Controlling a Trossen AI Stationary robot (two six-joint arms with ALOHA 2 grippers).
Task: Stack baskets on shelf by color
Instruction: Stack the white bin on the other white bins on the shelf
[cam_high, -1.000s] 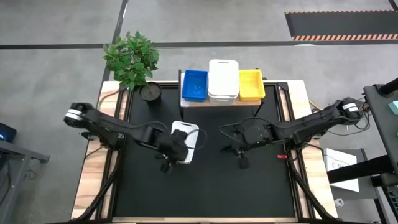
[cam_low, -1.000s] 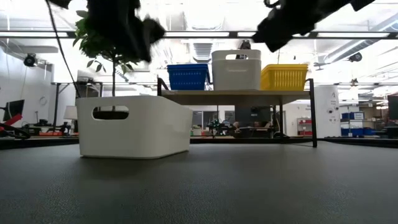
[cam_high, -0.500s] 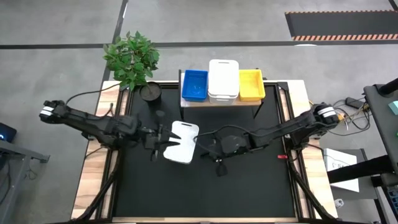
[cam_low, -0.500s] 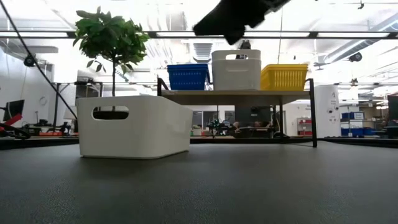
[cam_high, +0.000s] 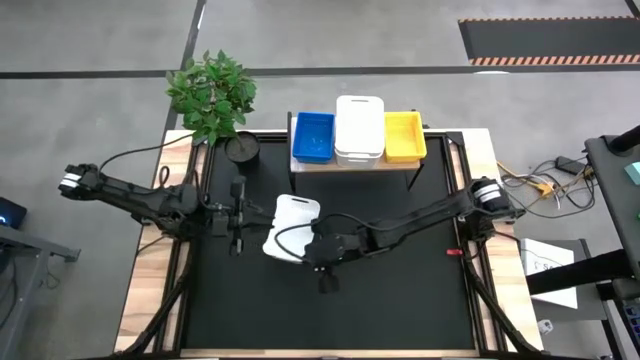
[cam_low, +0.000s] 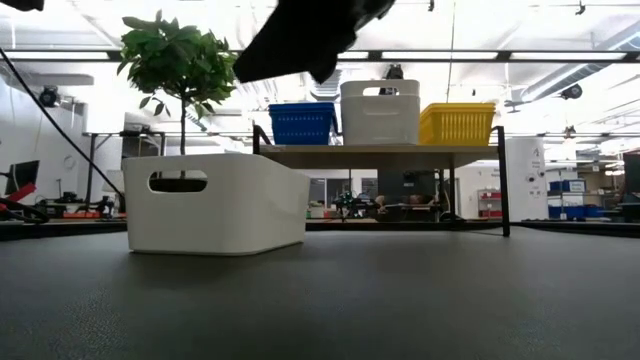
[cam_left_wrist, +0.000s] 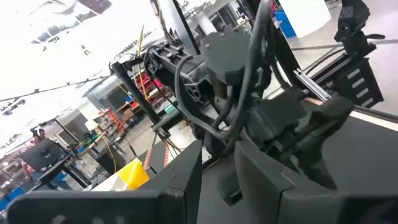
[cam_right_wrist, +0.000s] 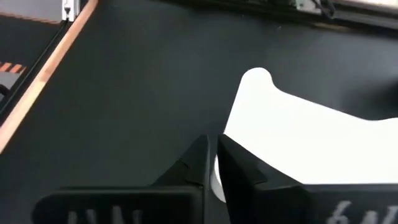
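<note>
- Sitting at the centre of the high view, a white basket (cam_high: 292, 227) lies on the black mat (cam_high: 400, 290), a little left of the middle, well short of the shelf (cam_high: 356, 163) at the upper centre.
- On the shelf, a blue basket (cam_high: 313, 136) is at the left, a white basket stack (cam_high: 360, 128) in the middle and a yellow basket (cam_high: 404, 135) at the right, all side by side.
- In the low view the loose white basket (cam_low: 215, 202) stands upright at the left of the frame, with its handle slot facing the camera; the shelf (cam_low: 380, 150) with its three colours shows behind it at the centre.
- The right gripper (cam_high: 322, 248) reaches across the mat to the basket's lower right edge; in the right wrist view its fingers (cam_right_wrist: 239, 165) are almost together, a thin gap between them, just above the white rim (cam_right_wrist: 298, 149). Nothing is grasped.
- The left gripper (cam_high: 238, 217) hangs just left of the basket, apart from it; in the left wrist view its fingers (cam_left_wrist: 261, 180) stand partly apart and hold nothing.
- A potted plant (cam_high: 213, 95) with its black pot (cam_high: 242, 148) stands at the upper left of the mat, beside the shelf.
</note>
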